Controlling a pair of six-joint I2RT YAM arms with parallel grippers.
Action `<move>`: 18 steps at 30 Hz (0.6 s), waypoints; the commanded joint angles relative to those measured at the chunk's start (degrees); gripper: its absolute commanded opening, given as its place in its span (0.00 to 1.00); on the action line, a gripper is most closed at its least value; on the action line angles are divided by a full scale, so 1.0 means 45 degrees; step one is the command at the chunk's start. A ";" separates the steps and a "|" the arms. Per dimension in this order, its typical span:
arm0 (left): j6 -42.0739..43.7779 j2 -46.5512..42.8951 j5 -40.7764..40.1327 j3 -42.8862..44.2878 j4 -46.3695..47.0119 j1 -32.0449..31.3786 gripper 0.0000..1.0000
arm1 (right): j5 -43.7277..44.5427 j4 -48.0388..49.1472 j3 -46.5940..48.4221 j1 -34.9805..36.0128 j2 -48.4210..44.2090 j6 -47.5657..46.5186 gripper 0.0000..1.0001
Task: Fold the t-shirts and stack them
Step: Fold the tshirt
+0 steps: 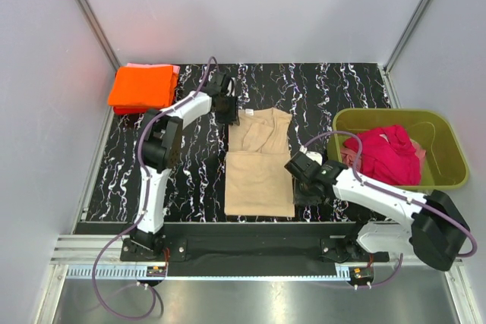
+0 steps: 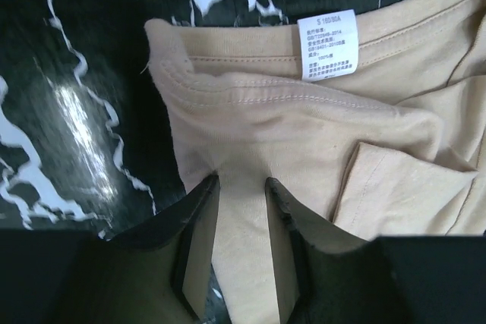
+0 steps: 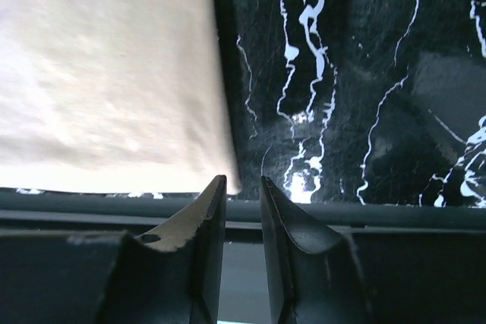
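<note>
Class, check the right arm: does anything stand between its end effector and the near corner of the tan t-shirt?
Nothing visible does. The right end effector sits just off the near corner of the tan t-shirt, with only bare black marbled table beside that corner.

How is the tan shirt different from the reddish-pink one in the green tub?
The tan shirt is beige; the reddish-pink shirt is bright magenta. The tan shirt lies flat and partly folded; the reddish-pink shirt is crumpled in a heap. The tan shirt rests on the table; the reddish-pink shirt sits inside the green tub. Both are plain-coloured cloth.
</note>
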 commanded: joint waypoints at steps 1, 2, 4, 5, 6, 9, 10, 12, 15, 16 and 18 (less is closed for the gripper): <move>0.0627 0.0870 -0.0395 0.0962 -0.0871 0.0210 0.38 | 0.0885 0.0482 0.0596 0.0078 0.0787 -0.0516 0.32; 0.0607 0.0909 -0.0395 0.1099 -0.0892 0.0210 0.38 | 0.0925 0.0579 0.0790 0.0078 0.0984 -0.0595 0.32; 0.0510 0.0851 -0.0396 0.1159 -0.0912 0.0288 0.38 | 0.0848 0.0658 0.1026 0.0078 0.1375 -0.0731 0.32; 0.0510 0.0832 -0.0279 0.1255 -0.0912 0.0346 0.38 | 0.0789 0.0852 0.1162 0.0078 0.1706 -0.0771 0.32; 0.0471 0.0658 -0.0065 0.1334 -0.0931 0.0405 0.38 | 0.0615 0.0970 0.1164 0.0097 0.1864 -0.0791 0.32; 0.0354 -0.0431 0.0814 0.1413 -0.1165 0.0444 0.41 | 0.0243 0.1419 0.1124 0.0078 0.2119 -0.0733 0.33; 0.0334 -0.0863 0.1067 0.1239 -0.1243 0.0444 0.43 | 0.0203 0.1459 0.1028 0.0078 0.2022 -0.0578 0.33; 0.0198 -0.2206 0.1109 0.1004 -0.1321 0.0444 0.47 | 0.0144 0.1537 0.0891 0.0078 0.1827 -0.0401 0.33; 0.0119 -0.4003 0.0953 0.0068 -0.1439 0.0444 0.48 | 0.0009 0.1576 0.0520 0.0078 0.1320 0.0028 0.35; 0.0119 -0.4457 0.0836 -0.0302 -0.1516 0.0444 0.49 | -0.0128 0.1615 0.0422 0.0097 0.1125 0.0184 0.36; -0.0016 -0.6013 0.0699 -0.1921 -0.1517 0.0425 0.49 | -0.0498 0.1654 0.0149 0.0078 0.1007 0.0321 0.39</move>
